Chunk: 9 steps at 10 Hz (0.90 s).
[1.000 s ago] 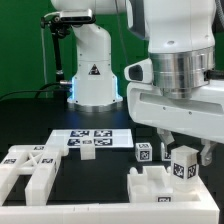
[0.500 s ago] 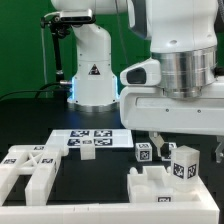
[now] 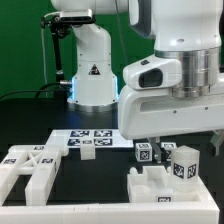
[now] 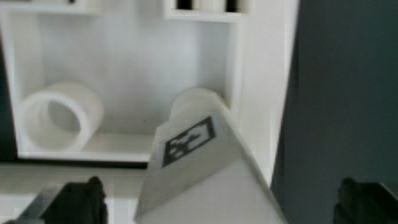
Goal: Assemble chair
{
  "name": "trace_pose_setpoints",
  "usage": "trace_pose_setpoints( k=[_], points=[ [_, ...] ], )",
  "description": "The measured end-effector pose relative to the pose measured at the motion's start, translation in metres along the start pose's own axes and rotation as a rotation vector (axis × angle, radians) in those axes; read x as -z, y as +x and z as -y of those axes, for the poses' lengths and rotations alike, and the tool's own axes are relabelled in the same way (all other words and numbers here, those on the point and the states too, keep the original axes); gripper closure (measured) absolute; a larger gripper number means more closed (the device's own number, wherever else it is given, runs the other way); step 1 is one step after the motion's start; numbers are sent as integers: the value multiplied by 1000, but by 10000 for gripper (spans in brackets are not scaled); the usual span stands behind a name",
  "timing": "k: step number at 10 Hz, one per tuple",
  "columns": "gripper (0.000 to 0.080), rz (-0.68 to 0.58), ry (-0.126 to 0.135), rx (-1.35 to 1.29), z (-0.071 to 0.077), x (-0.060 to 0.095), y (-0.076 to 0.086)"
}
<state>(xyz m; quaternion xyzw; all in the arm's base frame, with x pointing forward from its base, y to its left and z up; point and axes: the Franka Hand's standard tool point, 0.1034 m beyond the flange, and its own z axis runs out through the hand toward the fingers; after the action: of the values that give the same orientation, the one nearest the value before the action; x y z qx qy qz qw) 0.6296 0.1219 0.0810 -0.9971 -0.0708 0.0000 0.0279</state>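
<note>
My gripper hangs open over an upright white chair bar with a square tag, at the exterior view's right. In the wrist view the two dark fingertips stand wide apart on either side of that tagged bar, and neither touches it; the gripper holds nothing. The bar stands against a chunky white chair part at the front. A smaller tagged piece stands just beyond it. The X-braced panel lies at the exterior view's left.
The marker board lies flat in the middle of the black table. The robot's white base stands behind it. In the wrist view a short white cylinder lies inside a white frame.
The gripper has turned in place over the tagged bar. The parts on the table have not moved.
</note>
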Motion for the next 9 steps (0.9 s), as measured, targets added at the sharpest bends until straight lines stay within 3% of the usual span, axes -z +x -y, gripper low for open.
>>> trace_pose_setpoints(
  k=[2,5,6,7,8,9],
  points=[
    [151,-3,-30,180,1,0,0],
    [151,-17,-32,308,-3,-3,0],
    [244,-17,-32,308,-3,-3,0],
    [244,-17,-32,308,-3,-3,0],
    [429,-17,-32,308,-3,-3,0],
    [512,-17,-32,301,-3,-3,0]
  ],
)
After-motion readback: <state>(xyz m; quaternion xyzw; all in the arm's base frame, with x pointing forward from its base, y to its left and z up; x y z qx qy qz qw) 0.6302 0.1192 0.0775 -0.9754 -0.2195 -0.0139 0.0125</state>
